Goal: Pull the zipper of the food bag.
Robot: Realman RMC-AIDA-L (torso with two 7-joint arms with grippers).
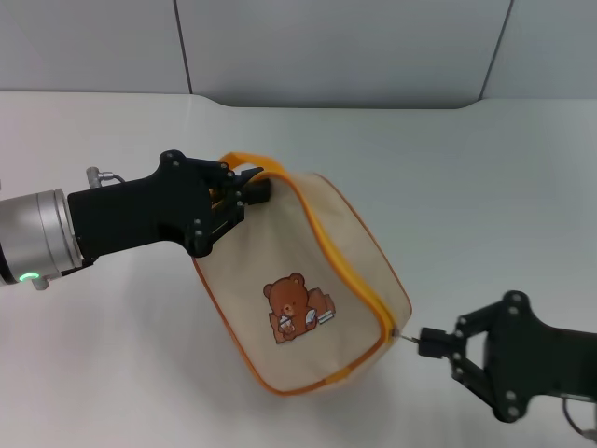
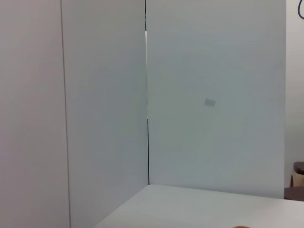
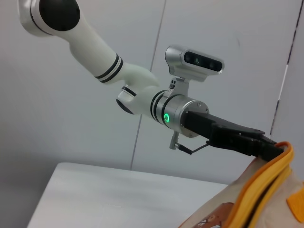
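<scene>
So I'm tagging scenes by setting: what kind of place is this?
Probably a lab test bench: a bare white table, plain grey wall panels, and only a small beige canvas bag with orange piping held between two black end effectors.

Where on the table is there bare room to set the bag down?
Bare table lies behind the food bag toward the wall, and at the front left below the left end effector. It is narrow between the bag and the right end effector.

Food bag [image 1: 308, 280] — matt beige cloth, table [image 1: 466, 187] — smooth, matt white
</scene>
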